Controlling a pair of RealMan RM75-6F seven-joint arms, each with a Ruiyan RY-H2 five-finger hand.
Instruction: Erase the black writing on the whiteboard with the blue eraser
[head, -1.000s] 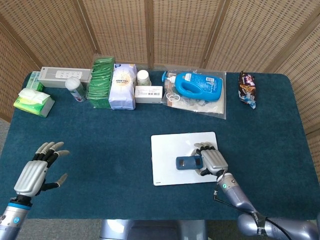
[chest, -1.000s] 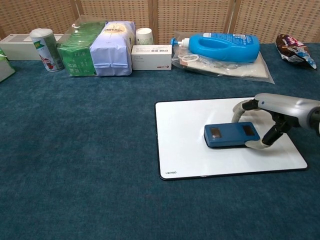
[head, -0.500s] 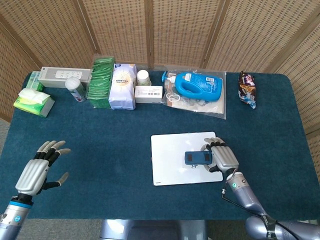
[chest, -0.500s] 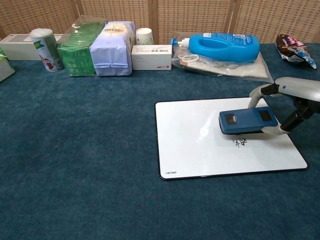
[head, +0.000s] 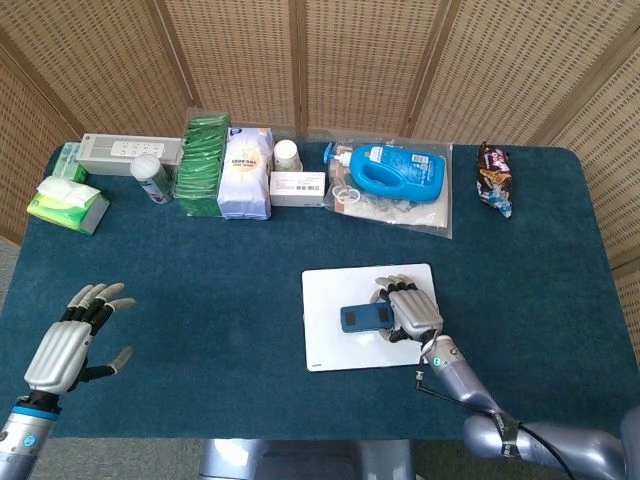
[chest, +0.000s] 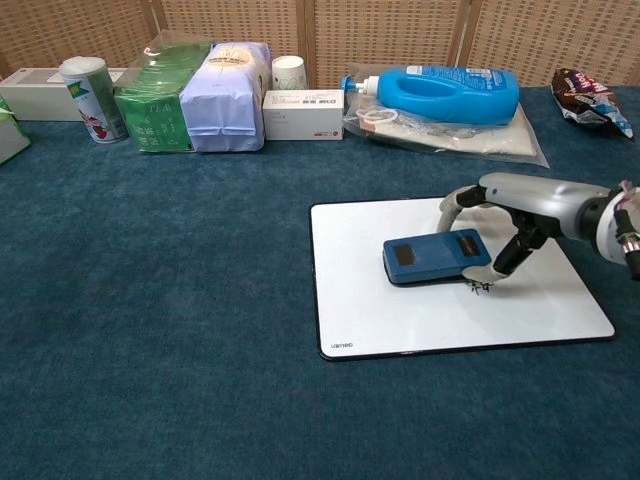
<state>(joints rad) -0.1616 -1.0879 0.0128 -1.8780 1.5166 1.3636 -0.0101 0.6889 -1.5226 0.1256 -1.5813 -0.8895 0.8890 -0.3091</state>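
While flat on the bench (chest: 180, 300), whiteboard (chest: 370, 320) under wipe.
Blue eraser (chest: 435, 257) mid-board, gripped by right hand (chest: 500, 215); black writing (chest: 480, 288) just beside eraser's near right corner. Left hand (head: 72, 340) apart, fingers spread, holding nothing.

Head view: high, looking down; chest view: low, nearer; both share whiteboard (head: 345, 345).

The eraser (chest: 433, 258) lies on the whiteboard (chest: 370, 315), with the writing (chest: 481, 287) just beside its right end.
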